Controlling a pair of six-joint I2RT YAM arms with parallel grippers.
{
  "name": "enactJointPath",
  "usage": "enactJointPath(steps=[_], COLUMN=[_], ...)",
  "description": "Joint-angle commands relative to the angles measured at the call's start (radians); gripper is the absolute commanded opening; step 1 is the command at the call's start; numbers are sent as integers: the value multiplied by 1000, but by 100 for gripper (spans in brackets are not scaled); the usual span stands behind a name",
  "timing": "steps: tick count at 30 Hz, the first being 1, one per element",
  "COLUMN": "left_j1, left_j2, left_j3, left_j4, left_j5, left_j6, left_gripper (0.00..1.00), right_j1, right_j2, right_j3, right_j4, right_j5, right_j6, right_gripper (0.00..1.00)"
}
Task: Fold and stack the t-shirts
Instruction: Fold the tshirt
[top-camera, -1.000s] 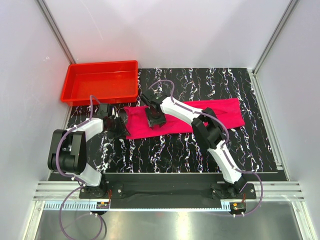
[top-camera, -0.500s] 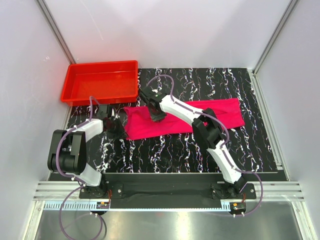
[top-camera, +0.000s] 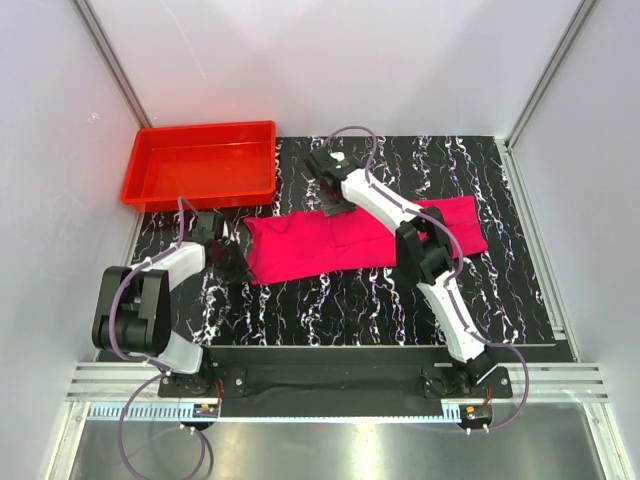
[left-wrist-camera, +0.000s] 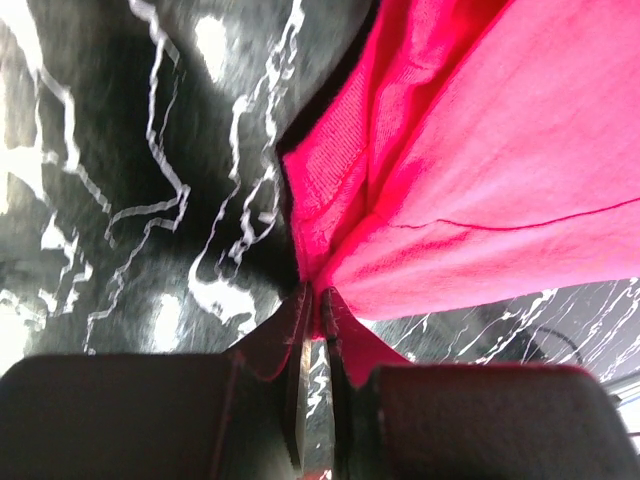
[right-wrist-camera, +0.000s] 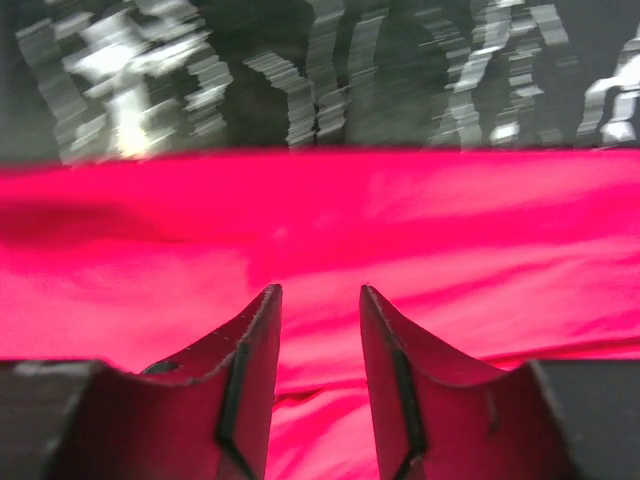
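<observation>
In the upper left of the overhead frame the red tray (top-camera: 200, 165) is sitting at the far corner of the marbled mat (top-camera: 330, 310), whose lower band is lying bare. Just below the tray, the left gripper (top-camera: 228, 256) is meeting the left end of the t-shirt (top-camera: 370, 238). Only the left wrist view is showing its fingers (left-wrist-camera: 300, 330) clenched on a hem corner (cloth pinched between the tips). The t-shirt is stretching across mid-frame, long axis left to right, right end tilting slightly upward. At its upper edge the right gripper (top-camera: 335, 205) is hanging, fingers (right-wrist-camera: 262, 340) spread apart, grasping nothing.
</observation>
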Motion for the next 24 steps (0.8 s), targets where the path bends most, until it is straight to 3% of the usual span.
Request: enactJointPath(steps=[1,4,6,10,13,16,17,18,21,24], left_j1=[0,1,0,0,1,1,1,1,1,1], left_j2=[-37,-63,-83,-129,-154,-182,-188,-186,-139,-108], left_j3=[-26,-22,-28,-29,-20,-22,-22,-23,-3,0], left_j4=[-80,-108,-117,-131,-145,-135,-125,-115,-112,-91], left_j5=[-50,-56,-47,-64,-83,-86,-86,-75,-64,-63], left_j6=[13,-6,-23,-36,-35,-40,-40,-38,-24,-23], left_gripper=[12,14,16,40,43,54,63,66,66,59], right_j1=[-32,-32,-32,-32,-34,-34,-34,-37,-49,-71], right_j2=[-13,-73,-110,-226,-260,-269,-271,-269,-285,-315], right_j3=[61,14,-60,-199,-262,-298,-302,-309,-339,-384], right_j4=[-15,-13,-10,25,23,31,31,31,37,56], right_j5=[-6,-46,-64,-96,-119,-153,-153,-155,-172,-207], right_j6=[-16,-25,-23,-23,-25,-17,-10,-3,-8,-19], right_gripper=[45,62,66,68,68,68,68,67,67,65])
